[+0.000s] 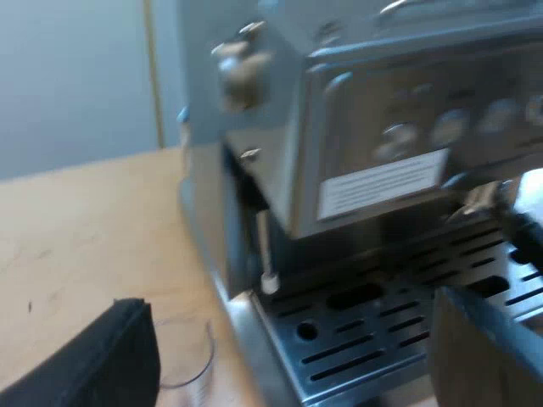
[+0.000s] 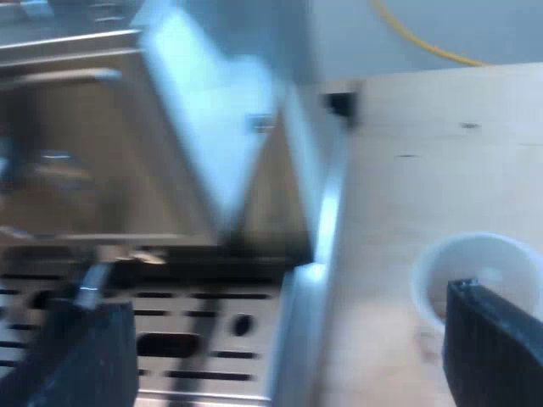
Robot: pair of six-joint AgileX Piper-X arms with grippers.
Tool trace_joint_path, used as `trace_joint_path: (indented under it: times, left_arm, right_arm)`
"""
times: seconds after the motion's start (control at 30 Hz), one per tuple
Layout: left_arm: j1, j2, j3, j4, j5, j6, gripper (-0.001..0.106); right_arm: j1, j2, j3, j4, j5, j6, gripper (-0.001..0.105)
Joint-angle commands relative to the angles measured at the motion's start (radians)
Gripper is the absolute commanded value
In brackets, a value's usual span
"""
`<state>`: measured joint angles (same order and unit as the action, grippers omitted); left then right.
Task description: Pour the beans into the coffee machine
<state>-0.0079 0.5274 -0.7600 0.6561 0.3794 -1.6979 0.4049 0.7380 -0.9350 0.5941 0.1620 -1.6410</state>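
my left end effector (image 1: 284,339) and right end effector (image 2: 280,326) both hung released, empty. measuring glass (image 1: 187,356) stood on the surface (image 1: 76,237) beside the espresso machine (image 1: 382,127); grasping and pouring, i judged, were all left.

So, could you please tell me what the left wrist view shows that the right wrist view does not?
Left wrist view: a clear measuring glass on the wooden table beside one finger of the left gripper, plus the espresso machine with its button row, white label and steam wand. Right wrist view: a white mug on the table by one finger of the right gripper. Both: the machine's slotted drip tray, with each gripper's fingers spread wide before it.
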Motion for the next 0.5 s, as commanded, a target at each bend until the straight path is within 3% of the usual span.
trace_joint_path:
  times: [0.03, 0.2, 0.5]
  left_arm:
    - [-0.009, -0.013, -0.006, 0.013, -0.01, -0.004, 0.067]
    - [-0.008, -0.034, -0.006, 0.018, -0.048, -0.004, 0.067]
    - [-0.008, -0.123, -0.006, 0.02, -0.047, -0.004, 0.067]
  right_arm:
    - [-0.039, -0.034, -0.008, 0.039, -0.005, -0.05, 0.079]
    - [-0.122, -0.121, -0.008, 0.079, -0.003, -0.092, 0.079]
    - [-0.267, -0.252, 0.026, 0.098, 0.028, -0.137, 0.079]
